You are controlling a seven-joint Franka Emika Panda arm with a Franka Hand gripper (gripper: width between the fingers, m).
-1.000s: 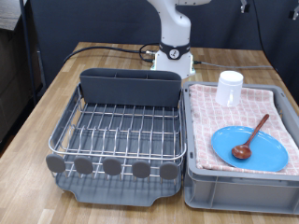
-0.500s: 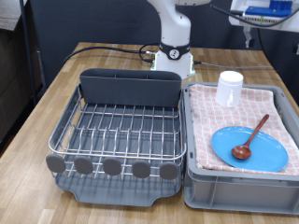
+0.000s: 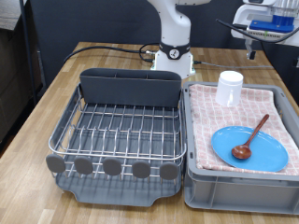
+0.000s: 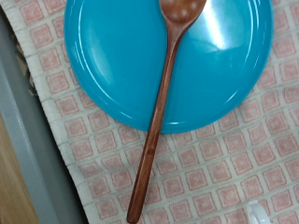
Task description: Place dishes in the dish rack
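Note:
The light-blue plate (image 3: 249, 147) lies on the pink checked towel in the grey bin, with the brown wooden spoon (image 3: 252, 136) resting across it, bowl on the plate. The white cup (image 3: 229, 88) stands upside down at the bin's far corner. The dish rack (image 3: 120, 127), silver wire over a dark tray with a grey caddy (image 3: 128, 88), holds none of them. My gripper (image 3: 264, 30) hangs high above the bin at the exterior view's top right; its fingers show. The wrist view looks down on the plate (image 4: 112, 56) and spoon (image 4: 161, 103).
The grey bin (image 3: 224, 191) with the pink checked towel (image 3: 271, 105) stands at the rack's right on the wooden table (image 3: 42, 107). The robot base (image 3: 173, 58) stands behind the rack, with a cable running left from it.
The hand has come into the exterior view at the top right and moved further down over the bin. Plate, spoon and cup have not moved.

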